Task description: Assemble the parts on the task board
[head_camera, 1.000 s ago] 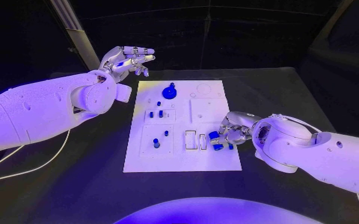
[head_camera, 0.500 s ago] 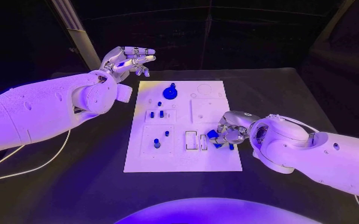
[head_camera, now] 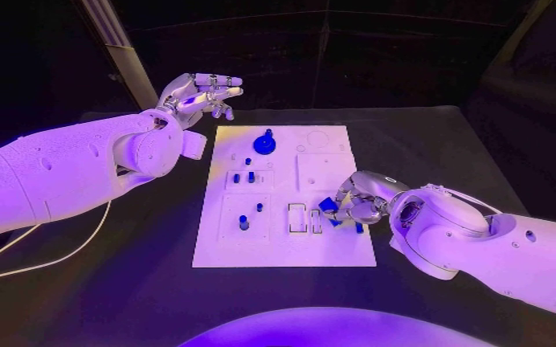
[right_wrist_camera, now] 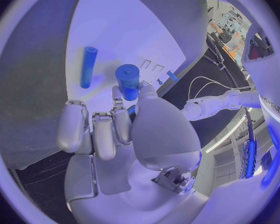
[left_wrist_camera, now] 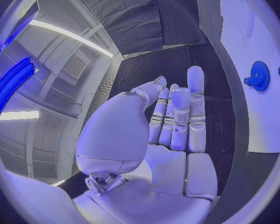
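A short blue cylinder point(right_wrist_camera: 127, 81) is pinched at the tips of the right hand point(head_camera: 357, 197), whose fingers point(right_wrist_camera: 105, 129) curl around it. The hand hovers over the near right part of the white task board point(head_camera: 284, 246), which lies in the middle of the black bench point(head_camera: 451, 138). A longer blue peg point(right_wrist_camera: 87, 66) lies flat on the board just to the right of the held piece. Beside the hand, toward the board's middle, are two narrow rectangular slots point(head_camera: 304, 219). Other small blue parts stand in the board's left half, and a blue gear point(head_camera: 265, 143) sits near its far edge.

The left hand point(head_camera: 202, 94) is raised beyond the board's far left corner, fingers released and holding nothing.

The risk appears to be the light fingertip hold: the cylinder could tilt or slip if pressed down off-line with its seat. The hand could also nudge the loose peg lying close by.
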Motion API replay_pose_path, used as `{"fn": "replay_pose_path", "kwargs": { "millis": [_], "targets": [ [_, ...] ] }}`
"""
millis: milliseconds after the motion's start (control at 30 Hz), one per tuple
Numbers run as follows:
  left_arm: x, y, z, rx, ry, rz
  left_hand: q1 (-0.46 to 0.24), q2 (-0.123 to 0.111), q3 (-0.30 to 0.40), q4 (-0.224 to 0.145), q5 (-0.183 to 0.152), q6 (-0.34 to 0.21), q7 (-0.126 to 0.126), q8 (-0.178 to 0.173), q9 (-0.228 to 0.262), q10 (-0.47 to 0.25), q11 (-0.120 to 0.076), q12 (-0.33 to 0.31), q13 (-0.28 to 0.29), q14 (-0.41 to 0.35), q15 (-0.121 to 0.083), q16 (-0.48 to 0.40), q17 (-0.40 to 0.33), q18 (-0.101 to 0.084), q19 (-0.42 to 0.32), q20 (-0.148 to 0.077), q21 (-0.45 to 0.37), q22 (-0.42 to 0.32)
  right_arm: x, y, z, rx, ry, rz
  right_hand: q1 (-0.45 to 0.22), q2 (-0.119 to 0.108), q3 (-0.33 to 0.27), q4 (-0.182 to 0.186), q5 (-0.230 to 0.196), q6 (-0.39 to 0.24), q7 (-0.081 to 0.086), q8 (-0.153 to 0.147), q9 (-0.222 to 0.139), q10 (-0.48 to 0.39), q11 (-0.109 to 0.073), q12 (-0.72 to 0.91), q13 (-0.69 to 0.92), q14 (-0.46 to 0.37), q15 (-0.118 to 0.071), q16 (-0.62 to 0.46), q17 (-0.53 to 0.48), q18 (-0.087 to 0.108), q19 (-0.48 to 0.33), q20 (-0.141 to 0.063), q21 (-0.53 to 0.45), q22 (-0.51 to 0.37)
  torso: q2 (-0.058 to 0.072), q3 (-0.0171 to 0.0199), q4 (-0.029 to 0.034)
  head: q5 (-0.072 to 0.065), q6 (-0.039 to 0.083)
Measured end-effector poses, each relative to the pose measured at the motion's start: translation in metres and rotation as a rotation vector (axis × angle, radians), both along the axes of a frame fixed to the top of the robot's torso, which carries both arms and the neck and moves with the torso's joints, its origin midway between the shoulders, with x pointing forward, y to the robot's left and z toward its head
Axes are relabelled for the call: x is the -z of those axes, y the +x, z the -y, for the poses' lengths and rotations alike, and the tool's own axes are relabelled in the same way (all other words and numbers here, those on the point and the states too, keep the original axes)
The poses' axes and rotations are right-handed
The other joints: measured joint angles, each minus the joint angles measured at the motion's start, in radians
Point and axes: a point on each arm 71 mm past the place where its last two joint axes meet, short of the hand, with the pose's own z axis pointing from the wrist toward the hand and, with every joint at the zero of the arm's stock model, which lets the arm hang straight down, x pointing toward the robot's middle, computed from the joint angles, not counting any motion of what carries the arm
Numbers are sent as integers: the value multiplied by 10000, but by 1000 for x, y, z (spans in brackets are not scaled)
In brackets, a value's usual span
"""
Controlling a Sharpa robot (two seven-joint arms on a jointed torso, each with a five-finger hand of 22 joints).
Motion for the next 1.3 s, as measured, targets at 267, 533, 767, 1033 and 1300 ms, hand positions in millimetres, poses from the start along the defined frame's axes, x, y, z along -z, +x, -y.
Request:
{"fn": "replay_pose_path", "kwargs": {
  "millis": [267,533,767,1033,1300],
  "targets": [
    [0,0,1,42,-6,-24,0,0,0,0,0,0,0,0,0,0,0,0,1,0,0,0,0,0,0,0,0,1,-4,0,-14,93,780,150,-157,23,-75,142,42,17,-17,14,311,14,-14,3,0,-37,-37,-2,0,-1,0,0,0,12,1,-5,0,142,-46],
    [0,0,4,111,-23,-41,0,0,0,0,0,0,0,0,0,-36,-36,0,2,0,0,0,1,0,0,0,1,2,-2,0,-35,-108,1225,-136,-344,104,-187,255,42,69,-70,14,446,14,-15,-1,5,-35,-38,-2,-1,-1,-1,0,0,19,10,-10,0,244,-71],
    [0,0,4,132,-26,-56,0,0,0,0,0,0,0,0,0,-36,-36,0,3,0,0,0,1,0,0,0,1,-7,2,-1,-49,-252,1354,-787,-489,248,-218,287,-116,98,-99,80,570,15,-14,-44,16,0,-73,-3,-1,0,-1,1,0,24,11,-15,11,260,-111],
    [0,0,4,153,-30,-67,0,0,0,0,0,0,0,0,0,-36,-36,0,4,0,0,0,2,0,0,0,1,-6,7,-1,-53,-198,1294,-1351,-722,298,-294,347,-231,180,-173,168,736,52,-52,-121,1,0,-72,-3,-2,-1,35,-35,0,30,7,-8,-7,296,-116],
    [1,0,4,166,-33,-74,0,0,0,0,0,0,0,0,0,-36,-36,0,5,0,-1,0,2,-1,0,0,1,-5,8,1,-53,-71,1179,-1399,-1160,359,-652,321,-1167,244,-223,246,889,63,-75,-255,-8,-3,-149,-3,-2,-1,34,-35,0,29,4,-5,-7,313,-114]
  ]
}}
